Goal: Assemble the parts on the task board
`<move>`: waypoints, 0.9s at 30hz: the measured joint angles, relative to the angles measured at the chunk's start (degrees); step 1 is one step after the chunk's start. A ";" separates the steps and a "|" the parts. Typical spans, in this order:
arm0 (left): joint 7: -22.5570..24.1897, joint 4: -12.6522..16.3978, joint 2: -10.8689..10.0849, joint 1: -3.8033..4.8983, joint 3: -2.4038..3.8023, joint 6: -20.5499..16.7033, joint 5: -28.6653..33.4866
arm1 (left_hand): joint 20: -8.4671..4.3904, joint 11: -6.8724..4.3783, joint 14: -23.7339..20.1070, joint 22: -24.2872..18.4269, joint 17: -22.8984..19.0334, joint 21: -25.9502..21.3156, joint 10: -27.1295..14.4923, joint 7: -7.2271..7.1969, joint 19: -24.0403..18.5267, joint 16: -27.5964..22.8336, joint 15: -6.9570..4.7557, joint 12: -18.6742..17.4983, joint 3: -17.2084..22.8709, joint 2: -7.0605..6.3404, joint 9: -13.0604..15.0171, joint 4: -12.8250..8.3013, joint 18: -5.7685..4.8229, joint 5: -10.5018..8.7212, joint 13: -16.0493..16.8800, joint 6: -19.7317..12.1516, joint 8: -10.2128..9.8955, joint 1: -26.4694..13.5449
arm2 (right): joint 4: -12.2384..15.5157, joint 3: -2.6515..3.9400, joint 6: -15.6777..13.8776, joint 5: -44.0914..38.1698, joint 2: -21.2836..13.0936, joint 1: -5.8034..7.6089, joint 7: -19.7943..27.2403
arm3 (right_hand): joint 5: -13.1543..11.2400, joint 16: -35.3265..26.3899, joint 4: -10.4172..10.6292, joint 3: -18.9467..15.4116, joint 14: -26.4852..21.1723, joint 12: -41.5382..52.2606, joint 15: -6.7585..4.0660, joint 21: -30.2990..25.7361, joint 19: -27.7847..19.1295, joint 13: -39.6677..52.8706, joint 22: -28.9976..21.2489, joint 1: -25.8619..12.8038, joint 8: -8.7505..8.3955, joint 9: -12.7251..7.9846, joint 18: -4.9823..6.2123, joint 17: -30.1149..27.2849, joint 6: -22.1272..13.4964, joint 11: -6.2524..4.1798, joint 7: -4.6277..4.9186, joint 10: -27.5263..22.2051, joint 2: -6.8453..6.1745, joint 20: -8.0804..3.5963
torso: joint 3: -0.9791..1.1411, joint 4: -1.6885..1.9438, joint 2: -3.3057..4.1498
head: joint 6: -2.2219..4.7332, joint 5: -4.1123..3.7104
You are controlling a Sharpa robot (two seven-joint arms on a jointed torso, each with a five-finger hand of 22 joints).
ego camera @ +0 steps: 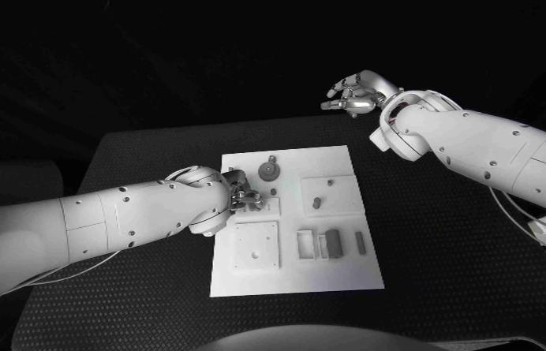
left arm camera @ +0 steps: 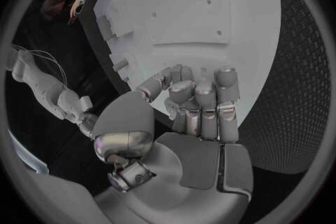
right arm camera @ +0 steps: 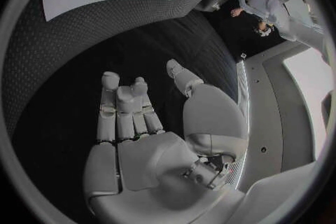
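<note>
The task board (ego camera: 342, 162) lies flat at the middle of the black table (ego camera: 443, 240), carrying small grey parts (ego camera: 331, 243) in its recesses and a round part (ego camera: 268, 169) near its far left area. The left hand (ego camera: 242, 196) sits over the board's left edge with fingers curled in; whether they hold a part cannot be determined. The right hand (ego camera: 357, 95) hovers beyond the board's far right corner, well apart from it, fingers spread and holding nothing.

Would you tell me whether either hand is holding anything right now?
The right hand holds nothing. The left hand, fingers curled over the task board, cannot be judged.
</note>
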 measured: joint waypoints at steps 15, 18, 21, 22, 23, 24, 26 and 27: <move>0.00 -0.25 0.20 -0.07 -0.06 -0.17 0.15 | -0.32 -0.12 0.03 -0.01 -1.10 -0.28 0.11 -0.79 0.29 0.00 -0.03 0.00 -0.51 -3.26 0.86 3.50 0.00 -7.38 -0.87 0.80 -1.55 -1.43 | -0.11 0.00 0.62 -0.02 0.04 -0.02 -0.37 | 0.00 0.00 0.00 0.00 0.00 0.00 0.00 0.00 0.00 -0.06 0.00 0.00 0.00 -0.05 -0.08 -0.05 -0.03 0.00 -0.06 0.00 0.00 0.00 | -0.07 0.01 0.04 | 0.11 -0.15; 0.01 -0.25 0.22 -0.08 -0.06 -0.20 0.15 | -0.34 -0.19 0.03 -0.01 -1.13 -0.28 0.19 -0.85 0.30 0.00 -0.03 0.00 -0.73 -3.48 0.98 3.72 0.00 -7.57 -0.89 0.86 -1.55 -1.20 | -0.11 0.00 0.68 -0.03 0.04 -0.03 -0.40 | 0.00 0.00 0.00 0.00 0.00 0.00 0.00 0.00 0.00 -0.11 0.00 0.00 0.00 -0.05 -0.12 -0.05 -0.03 0.00 -0.07 0.00 0.00 0.01 | -0.06 0.02 0.04 | 0.11 -0.16; 0.05 -0.26 0.22 -0.09 -0.07 -0.24 0.17 | -0.44 -0.08 0.03 -0.01 -1.19 -0.28 0.08 -0.91 0.36 0.00 -0.03 0.00 -0.75 -3.71 1.01 3.74 0.00 -7.57 -0.95 0.92 -1.60 -1.44 | -0.11 0.00 0.74 -0.03 0.04 -0.03 -0.41 | 0.00 0.00 0.00 0.00 0.00 0.00 0.00 0.00 0.00 -0.11 0.00 0.00 0.00 -0.11 -0.14 -0.05 0.03 0.00 -0.13 0.00 0.00 0.01 | -0.05 0.02 0.04 | 0.10 -0.18; 0.05 -0.26 0.23 -0.09 -0.07 -0.25 0.19 | -0.53 -0.05 0.03 -0.01 -1.20 -0.28 0.05 -0.91 0.27 0.00 -0.03 0.00 -0.63 -3.71 1.06 3.94 0.00 -7.80 -0.96 0.92 -1.60 -1.44 | -0.11 0.00 0.76 -0.03 0.03 -0.03 -0.42 | 0.00 0.00 0.00 0.00 0.00 0.00 0.00 0.00 0.00 -0.11 0.00 0.00 0.00 -0.11 -0.15 -0.05 0.01 0.00 -0.12 0.00 0.00 0.01 | -0.04 0.03 0.04 | 0.08 -0.18; 0.06 -0.26 0.23 -0.09 -0.07 -0.26 0.21 | -0.53 0.00 0.02 0.01 -1.23 -0.28 -0.01 -0.91 0.27 0.00 -0.03 0.00 -0.73 -3.71 1.06 4.11 0.00 -7.86 -0.97 0.92 -1.60 -1.44 | -0.11 0.00 0.78 -0.03 0.03 -0.03 -0.43 | 0.00 0.00 0.00 0.00 0.00 0.00 0.00 0.00 0.00 -0.11 0.00 0.00 0.00 -0.11 -0.15 -0.05 -0.03 0.00 -0.09 0.00 0.00 0.01 | -0.04 0.04 0.04 | 0.07 -0.19; 0.07 -0.26 0.23 -0.10 -0.08 -0.28 0.23 | -0.61 0.00 0.02 0.02 -1.27 -0.31 -0.01 -0.91 0.19 0.07 -0.04 0.00 -0.78 -4.04 1.07 4.24 0.00 -7.92 -1.02 0.92 -1.66 -1.47 | -0.11 0.00 0.79 -0.03 0.03 -0.04 -0.43 | 0.00 0.00 0.00 0.00 0.00 0.00 0.00 0.00 0.00 -0.11 0.00 0.00 0.00 -0.11 -0.16 -0.05 -0.07 0.00 -0.04 0.00 0.00 0.01 | -0.04 0.04 0.03 | 0.07 -0.19; 0.10 -0.25 0.23 -0.12 -0.08 -0.30 0.27 | -0.62 0.01 -0.25 0.04 -1.40 -0.50 -0.01 -0.94 0.18 0.23 -0.31 0.00 -0.85 -4.56 1.22 4.73 0.01 -8.94 -1.13 0.95 -1.98 -1.69 | -0.11 0.00 0.82 -0.03 0.03 -0.06 -0.44 | 0.00 0.00 0.11 -0.11 0.00 -0.01 0.00 0.00 0.00 -0.11 0.00 0.00 0.00 -0.11 -0.17 -0.05 -0.15 0.00 0.03 0.00 0.00 0.01 | -0.04 0.04 0.02 | 0.07 -0.19; 0.11 -0.24 0.22 -0.12 -0.08 -0.31 0.29 | -0.62 0.01 -0.26 0.04 -1.47 -0.49 -0.01 -1.02 0.18 0.23 -0.32 0.00 -0.87 -5.06 1.26 5.20 0.01 -10.00 -1.19 1.03 -2.00 -1.78 | -0.12 0.00 0.83 -0.03 0.04 -0.07 -0.44 | 0.00 0.00 0.17 -0.17 0.00 -0.01 0.00 0.00 0.00 -0.12 0.00 0.00 0.00 -0.11 -0.18 -0.05 -0.16 0.00 0.03 0.00 0.00 0.01 | -0.04 0.04 0.01 | 0.09 -0.19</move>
